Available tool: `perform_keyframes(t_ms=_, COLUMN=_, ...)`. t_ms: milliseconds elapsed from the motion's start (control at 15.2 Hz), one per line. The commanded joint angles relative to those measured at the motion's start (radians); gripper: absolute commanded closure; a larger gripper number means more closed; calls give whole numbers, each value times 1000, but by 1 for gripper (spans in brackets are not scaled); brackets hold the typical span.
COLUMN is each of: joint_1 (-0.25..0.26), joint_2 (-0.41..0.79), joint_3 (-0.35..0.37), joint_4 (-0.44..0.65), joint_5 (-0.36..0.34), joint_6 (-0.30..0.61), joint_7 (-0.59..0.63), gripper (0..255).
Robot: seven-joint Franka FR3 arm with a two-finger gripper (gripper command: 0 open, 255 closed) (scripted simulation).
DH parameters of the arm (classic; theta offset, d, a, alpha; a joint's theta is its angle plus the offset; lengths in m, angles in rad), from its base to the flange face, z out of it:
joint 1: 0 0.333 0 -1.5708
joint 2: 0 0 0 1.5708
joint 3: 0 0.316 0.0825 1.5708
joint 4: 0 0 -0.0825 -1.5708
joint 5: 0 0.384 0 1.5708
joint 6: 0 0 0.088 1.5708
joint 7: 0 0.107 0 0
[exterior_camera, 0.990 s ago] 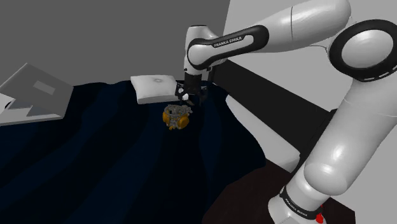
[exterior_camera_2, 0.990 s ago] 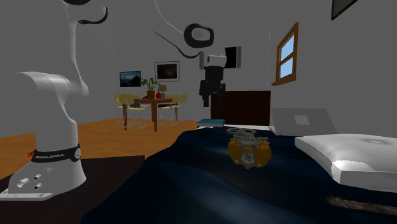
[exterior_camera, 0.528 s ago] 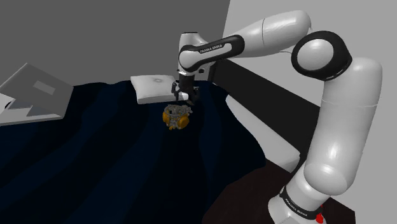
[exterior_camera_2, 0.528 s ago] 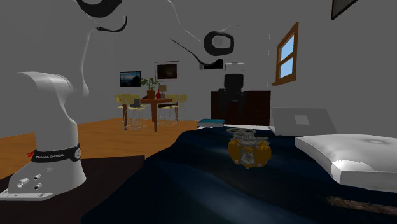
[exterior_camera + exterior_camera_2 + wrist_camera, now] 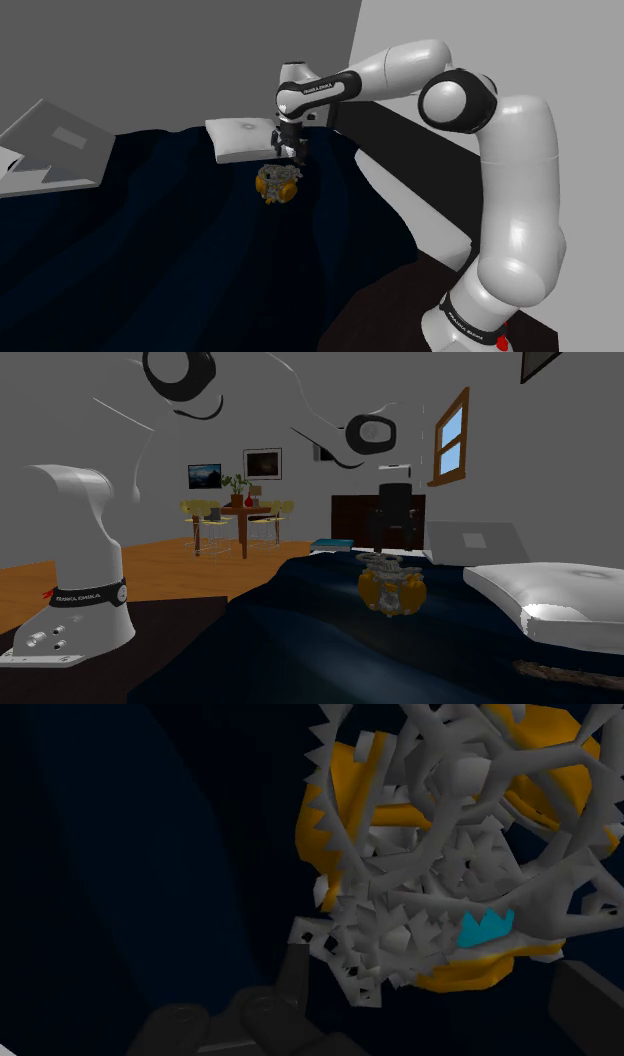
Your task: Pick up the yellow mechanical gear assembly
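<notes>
One dark blue bedspread [image 5: 180, 262] bears the gear assembly [image 5: 277, 184] beside a pillow [image 5: 240, 139].

Yellow gear assembly [image 5: 391, 585] on bedspread [image 5: 300, 642], tool [image 5: 393, 542] above

Gear assy [image 5: 430, 854]: orange-yellow w/ grey cogs, 1 teal bit; bedspread [image 5: 180, 260] navy; claw [image 5: 292, 157] black.

A bed [image 5: 150, 250] under a rumpled dark blue cover carries everything. The yellow and grey gear assembly [image 5: 277, 183] sits on the cover just beside a white pillow [image 5: 240, 138], and an open grey laptop [image 5: 55, 145] lies well apart at the shoulder view's left edge.
</notes>
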Motion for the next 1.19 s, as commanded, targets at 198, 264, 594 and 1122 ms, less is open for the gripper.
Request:
perform_keyframes(t_ms=198, joint_1=1, joint_2=27, joint_3=-3, joint_4=-27, joint_5=-5, joint_6=54, joint_7=9, gripper=0)
perform_keyframes(t_ms=264, joint_1=2, joint_2=30, joint_3=-3, joint_4=-30, joint_5=-5, joint_6=60, joint_7=10, gripper=0)
perform_keyframes(t_ms=594, joint_1=3, joint_2=29, joint_3=-3, joint_4=-31, joint_5=-5, joint_6=61, joint_7=12, gripper=255)
perform_keyframes(t_ms=1122, joint_1=1, joint_2=19, joint_3=-2, joint_4=-20, joint_5=-3, joint_6=39, joint_7=8, gripper=255)
